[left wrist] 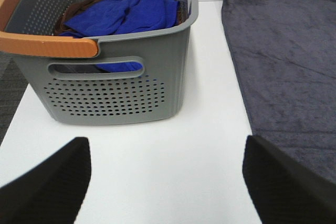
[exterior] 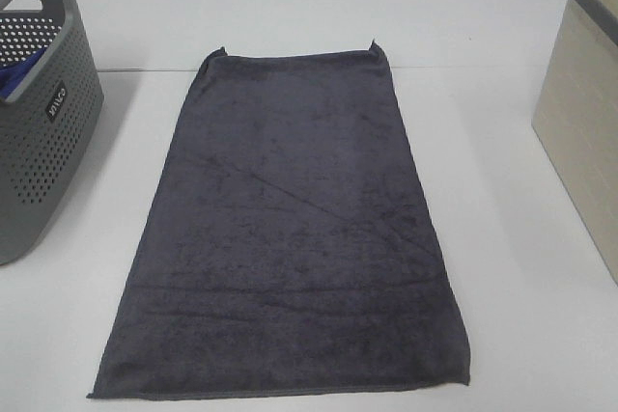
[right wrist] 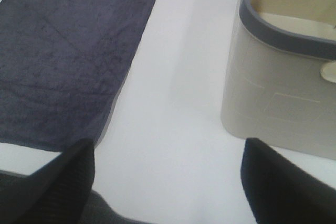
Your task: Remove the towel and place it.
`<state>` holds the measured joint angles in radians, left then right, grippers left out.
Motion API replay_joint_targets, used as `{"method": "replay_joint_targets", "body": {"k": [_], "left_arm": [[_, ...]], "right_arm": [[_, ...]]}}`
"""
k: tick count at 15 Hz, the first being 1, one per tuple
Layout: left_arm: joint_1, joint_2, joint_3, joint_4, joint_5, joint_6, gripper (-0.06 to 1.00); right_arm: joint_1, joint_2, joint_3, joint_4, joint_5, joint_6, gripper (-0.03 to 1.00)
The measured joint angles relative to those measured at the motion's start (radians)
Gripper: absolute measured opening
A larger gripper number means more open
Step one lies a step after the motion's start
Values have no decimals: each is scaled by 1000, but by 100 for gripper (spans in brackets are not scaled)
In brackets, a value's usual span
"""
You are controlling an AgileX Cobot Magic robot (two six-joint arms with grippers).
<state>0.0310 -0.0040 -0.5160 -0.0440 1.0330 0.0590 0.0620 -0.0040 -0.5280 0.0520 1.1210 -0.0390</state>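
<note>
The towel [exterior: 290, 229] is a large dark charcoal-grey terry cloth lying flat and spread out in the middle of the white table. It also shows in the left wrist view [left wrist: 286, 66] and in the right wrist view [right wrist: 68, 51]. Neither arm shows in the exterior high view. My left gripper [left wrist: 167, 182] is open and empty, above bare table between the grey basket and the towel's left edge. My right gripper [right wrist: 168, 182] is open and empty, above bare table between the towel's right edge and the beige bin.
A grey perforated basket [exterior: 39, 142] with an orange handle [left wrist: 47, 43] stands at the left and holds a blue cloth [left wrist: 126, 11] and something brown. A beige bin [exterior: 584, 113] with a grey rim [right wrist: 283, 24] stands at the right edge.
</note>
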Motion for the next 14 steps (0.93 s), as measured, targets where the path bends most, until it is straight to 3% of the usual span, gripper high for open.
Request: {"method": "replay_joint_targets", "body": {"k": [3,7,14], "left_arm": [[0,0,0,-51,9,52,75],[0,0,5,-50,9,-2,75],[0,0,5,-50,9,-7,75]], "right_arm": [[0,0,28,0,-48,-16,75],[0,0,29,0,-56,-16,75],[0,0,29,0,-57,-16,75]]}}
